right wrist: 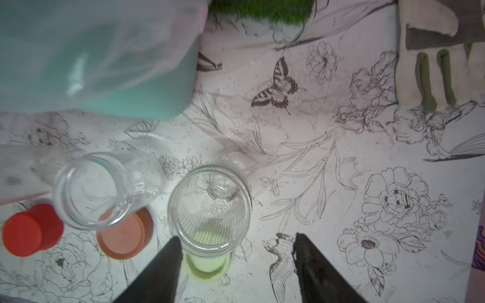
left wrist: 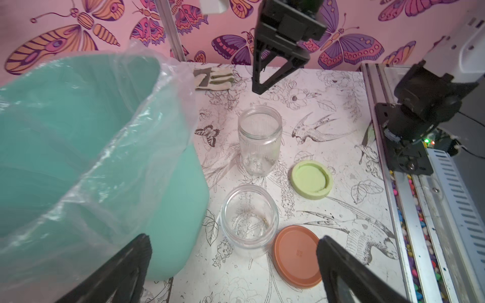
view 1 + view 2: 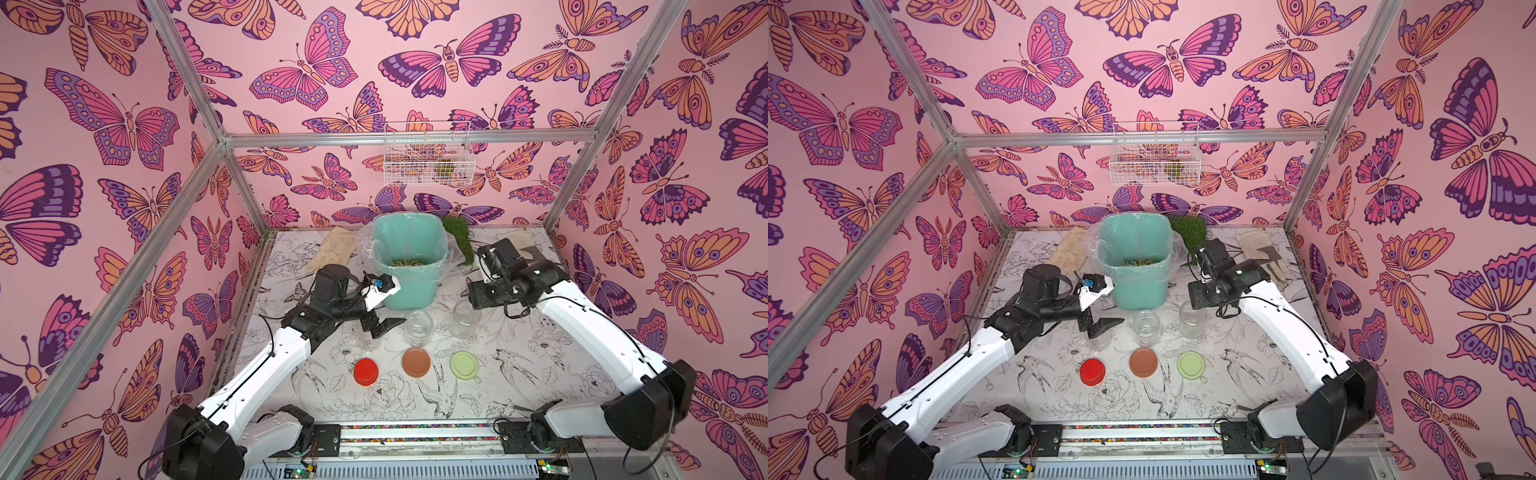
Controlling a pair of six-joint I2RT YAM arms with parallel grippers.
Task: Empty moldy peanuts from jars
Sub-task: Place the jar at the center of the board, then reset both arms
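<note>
Three clear jars stand uncapped in front of the teal bin (image 3: 409,291): a middle jar (image 3: 418,328), a ribbed jar (image 3: 466,319), and a third jar (image 3: 368,341) partly hidden under my left gripper (image 3: 384,326). The two seen in the wrist views, the middle jar (image 2: 249,217) and the ribbed jar (image 1: 210,210), look empty. Moldy peanuts (image 3: 409,262) lie at the bottom of the bin. My left gripper (image 2: 233,244) is open, empty, near the middle jar. My right gripper (image 1: 236,244) hangs open just above the ribbed jar, one finger beside its rim.
Red lid (image 3: 366,372), brown lid (image 3: 416,362) and pale green lid (image 3: 464,365) lie in a row nearer the front. A grass tuft (image 3: 459,241) sits behind the bin, and gloves (image 3: 334,249) (image 1: 435,65) lie at the back. A wire basket (image 3: 428,160) hangs on the back wall.
</note>
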